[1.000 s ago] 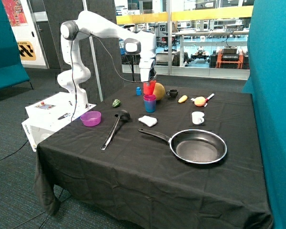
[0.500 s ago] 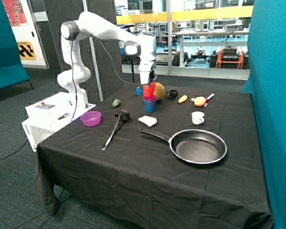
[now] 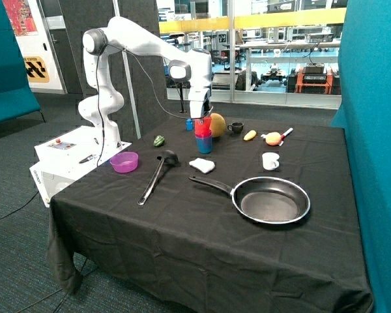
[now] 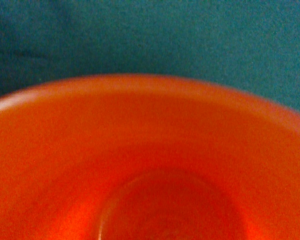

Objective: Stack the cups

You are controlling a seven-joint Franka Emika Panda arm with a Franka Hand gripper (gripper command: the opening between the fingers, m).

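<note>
place: a robotics lab or research hall, set up for a demo
robot: white franka arm (image 3: 127, 39) mounted on a white base box (image 3: 72, 153) standing on the floor beside the worktop (image 3: 202, 228)
worktop: draped in black cloth, spread with kitchen props such as a frying pan (image 3: 274, 199), a ladle (image 3: 156, 173) and a purple bowl (image 3: 124, 162)
partitions: teal fabric screens (image 3: 375, 130) fence the area
floor: dark office-type carpet (image 3: 16, 195)
background: glass wall (image 3: 280, 59) with a yellow band; behind it what seems to be benches and orange machinery (image 3: 315, 78), too far off to be sure
signage: a black and yellow hazard-striped poster (image 3: 36, 68) on the far wall
</note>
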